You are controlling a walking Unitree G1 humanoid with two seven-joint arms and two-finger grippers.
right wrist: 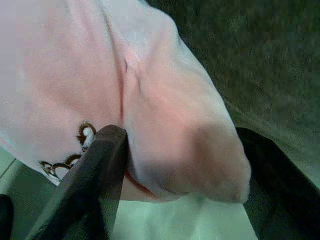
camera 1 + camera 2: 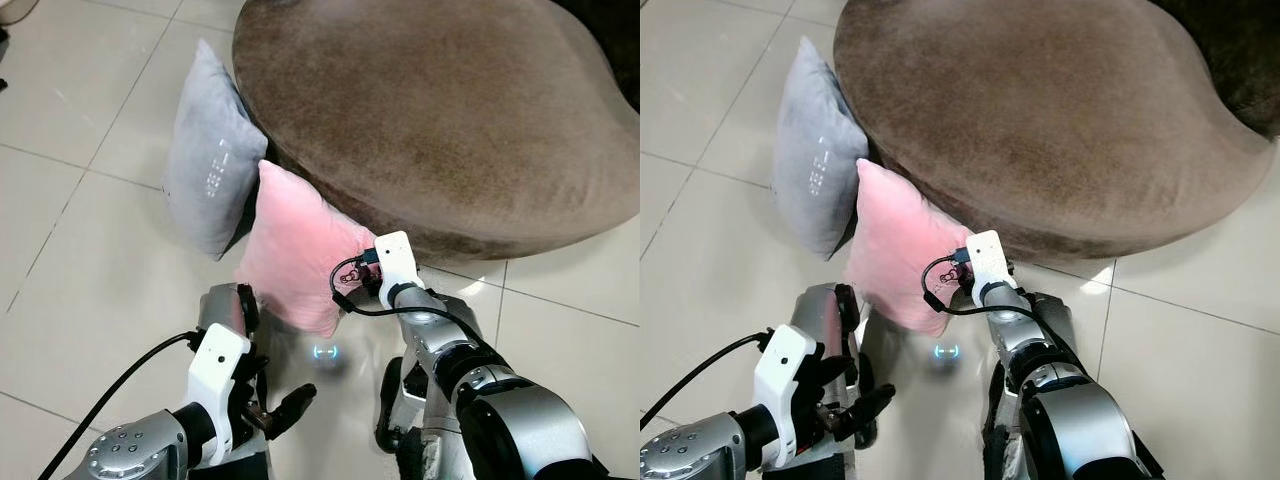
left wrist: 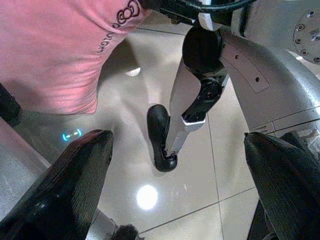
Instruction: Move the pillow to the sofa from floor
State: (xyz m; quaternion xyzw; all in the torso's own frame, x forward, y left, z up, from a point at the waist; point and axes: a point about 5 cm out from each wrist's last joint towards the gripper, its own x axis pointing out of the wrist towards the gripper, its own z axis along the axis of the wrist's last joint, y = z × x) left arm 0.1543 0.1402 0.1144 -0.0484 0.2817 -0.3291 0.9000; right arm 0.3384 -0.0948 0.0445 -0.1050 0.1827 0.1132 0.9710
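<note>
Fingers of the left gripper (image 3: 175, 190) spread wide apart at the lower left of the head frame, above the tiled floor (image 2: 70, 250), holding nothing. Just beyond, at centre frame, the right gripper (image 1: 175, 165) has its fingers clamped on a corner of the pink pillow (image 2: 295, 245). The pillow stands on the floor against the brown sofa (image 2: 440, 110). A grey pillow (image 2: 205, 155) leans beside it, further left.
</note>
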